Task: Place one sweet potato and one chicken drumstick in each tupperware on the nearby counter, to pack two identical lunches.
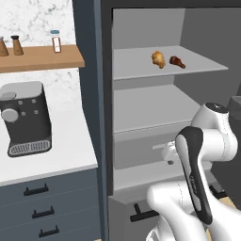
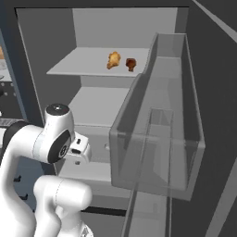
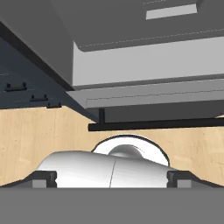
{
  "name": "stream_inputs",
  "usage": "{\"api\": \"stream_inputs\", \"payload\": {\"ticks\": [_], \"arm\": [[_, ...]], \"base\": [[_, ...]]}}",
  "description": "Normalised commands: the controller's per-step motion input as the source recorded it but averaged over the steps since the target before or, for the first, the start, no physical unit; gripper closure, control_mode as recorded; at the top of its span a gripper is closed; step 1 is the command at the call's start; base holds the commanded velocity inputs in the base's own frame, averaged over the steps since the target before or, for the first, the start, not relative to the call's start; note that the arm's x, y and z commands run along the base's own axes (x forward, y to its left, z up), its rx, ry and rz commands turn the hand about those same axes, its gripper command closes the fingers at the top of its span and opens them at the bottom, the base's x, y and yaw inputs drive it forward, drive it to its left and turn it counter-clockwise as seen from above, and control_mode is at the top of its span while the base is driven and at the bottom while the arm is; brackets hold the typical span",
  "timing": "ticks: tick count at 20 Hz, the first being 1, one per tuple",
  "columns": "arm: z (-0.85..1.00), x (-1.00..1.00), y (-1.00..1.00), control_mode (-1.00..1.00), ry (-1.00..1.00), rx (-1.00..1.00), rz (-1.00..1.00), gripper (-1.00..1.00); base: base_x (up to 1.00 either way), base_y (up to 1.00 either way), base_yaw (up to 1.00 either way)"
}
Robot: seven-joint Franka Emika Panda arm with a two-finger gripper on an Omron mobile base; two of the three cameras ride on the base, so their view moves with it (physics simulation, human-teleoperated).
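Two chicken drumsticks lie side by side on the upper shelf of an open fridge: a golden-brown one and a darker reddish-brown one. My gripper hangs well below them, in front of the fridge's lower drawer, pointing down. It is open and holds nothing; its fingertips stand wide apart. The white counter runs to the left of the fridge. The sweet potato and the tupperware are out of view.
A dark coffee machine stands on the counter, under a wooden shelf with small bottles. The fridge door with clear bins stands open on the right. Below the hand are a black drawer handle and wooden floor.
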Motion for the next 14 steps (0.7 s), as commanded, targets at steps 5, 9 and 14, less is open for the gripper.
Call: {"api": "stream_inputs", "payload": {"ticks": [5, 9, 14], "arm": [[0.00, 0.00, 0.00, 1.00, 0.00, 0.00, 0.00, -1.00], [0.00, 0.00, 0.00, 1.00, 0.00, 0.00, 0.00, -1.00], [0.03, 0.00, 0.00, -1.00, -0.01, 0.00, 0.00, -1.00]], "base": [[0.00, -0.02, 0.00], [0.00, 0.00, 0.00], [0.00, 0.00, 0.00]]}}
